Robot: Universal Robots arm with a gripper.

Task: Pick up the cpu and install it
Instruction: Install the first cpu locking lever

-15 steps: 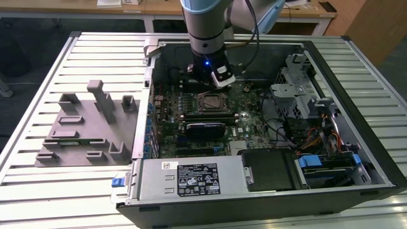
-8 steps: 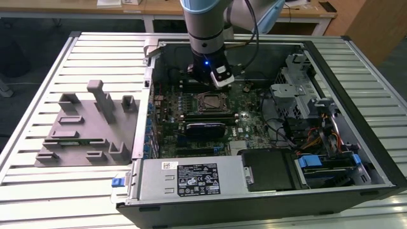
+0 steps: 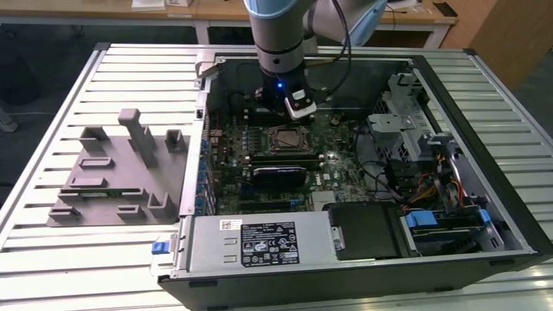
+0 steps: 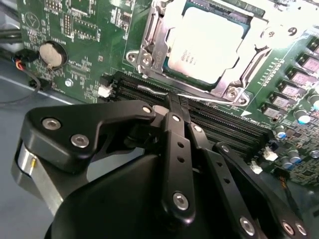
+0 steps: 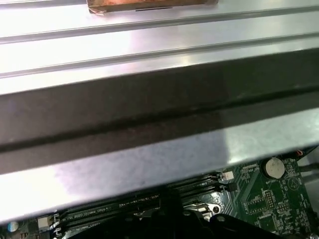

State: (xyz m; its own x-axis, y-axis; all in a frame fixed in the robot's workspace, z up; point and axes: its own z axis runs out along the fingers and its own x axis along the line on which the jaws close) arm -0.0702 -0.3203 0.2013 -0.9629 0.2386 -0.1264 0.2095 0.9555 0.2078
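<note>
the cpu [image 4: 207, 47] lies flat in the motherboard socket [image 4: 149, 52], its silvery top plate facing up, with the metal frame of the socket around it; in the exterior view it shows as a small pale square [image 3: 286, 137] near the middle of the motherboard [image 3: 346, 172], inside the open computer case [image 3: 484, 188] on the slatted bench [image 3: 103, 259]. whether it is fully seated cannot be told from here.

by its look, the chip is light, thin and stiff, with a smooth metal top that offers little friction, so it would likely slip under a careless pinch. the underside contacts and the socket pins are probably fragile, so it wants handling level and by two opposite edges of the thin border, never pressed on a corner.

the arm stands nearly vertical over the far part of the case, its wrist pointing straight down, just beyond the socket on the far side in the exterior view. the claw [image 4: 174, 107] hangs low over the black memory slots [image 4: 219, 122] beside the socket, apart from the cpu. in the second wrist view its black linkages meet at the tips, so the claw looks closed or close to it, with nothing between the fingers [image 4: 172, 112].

the grey fixture tray [image 3: 112, 181] sits on the bench at the exterior view's left, well apart from the arm.
</note>
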